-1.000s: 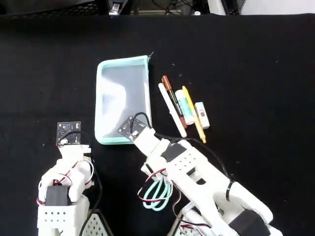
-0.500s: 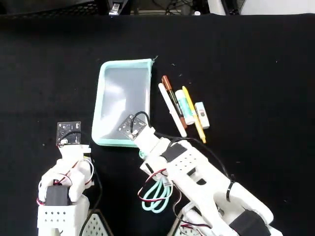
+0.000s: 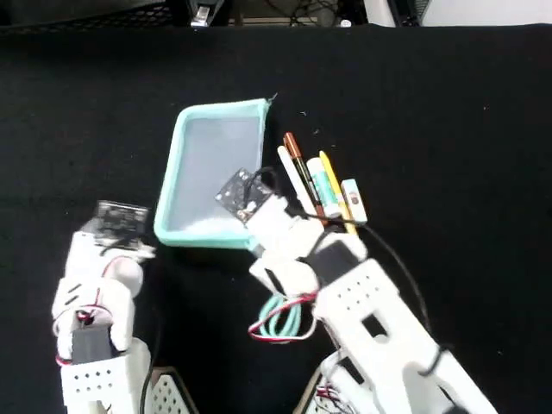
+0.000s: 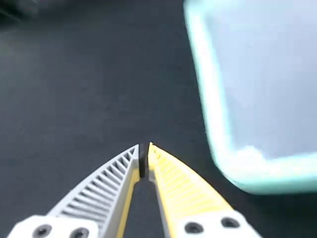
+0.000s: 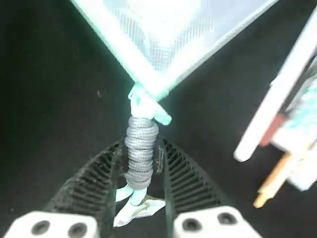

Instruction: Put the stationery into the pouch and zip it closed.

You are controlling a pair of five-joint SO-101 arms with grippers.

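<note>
Over the last second the right arm (image 3: 345,285) has pushed forward. The pouch (image 3: 207,155) has slid with it up the counter (image 3: 448,129) and turned a little, and the left arm (image 3: 95,293) has leaned in toward the pouch's near left corner.

The right hand (image 5: 140,146) is clamped on the grey zipper pull cord (image 5: 142,131) at the pouch's near corner. This grip probably serves to drag the pouch into place or work the zip before loading. The stationery (image 3: 319,185), 5 pieces, lies in a row just beside the pouch's zip edge, with none inside.

The left hand (image 4: 144,153) is closed on nothing, low over the counter near the pouch's corner, likely ready to pin it. The right arm is stretched forward and low, and the left arm is bent and tipped forward.
</note>
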